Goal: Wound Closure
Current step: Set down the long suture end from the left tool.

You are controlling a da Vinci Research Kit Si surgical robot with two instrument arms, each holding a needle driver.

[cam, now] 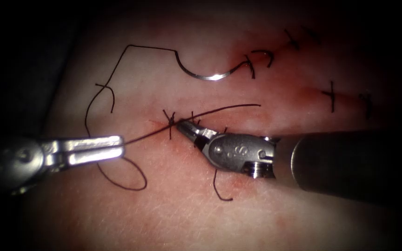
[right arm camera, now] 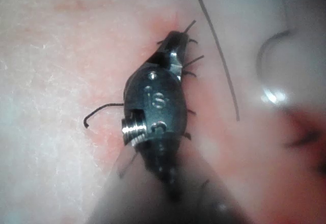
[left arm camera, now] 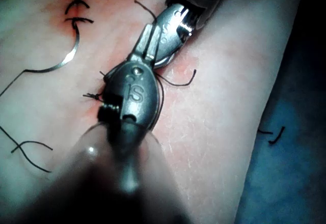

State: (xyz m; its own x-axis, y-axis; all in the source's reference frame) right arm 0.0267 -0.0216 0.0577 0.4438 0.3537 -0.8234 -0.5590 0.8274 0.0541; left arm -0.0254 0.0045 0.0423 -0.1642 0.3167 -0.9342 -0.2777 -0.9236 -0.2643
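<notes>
Nearest the lens, low in the endoscope view, loose loops of thread (cam: 133, 179) lie on the pale tissue (cam: 173, 218). Just above them the left claw (cam: 117, 146) reaches in from the left edge, closed on the thread, which runs up and to the right past the knot (cam: 170, 120) at the cut (cam: 182, 122) in the middle of the frame to a loose free end. The right claw (cam: 181, 124) comes in from the right with its tip at that knot; whether it is gripping anything I cannot tell. Farther back, toward upper centre, the curved needle (cam: 210, 76) lies free on the tissue, held by neither tool. Beyond it, at upper right, finished stitches (cam: 331, 95) cross reddened tissue.
</notes>
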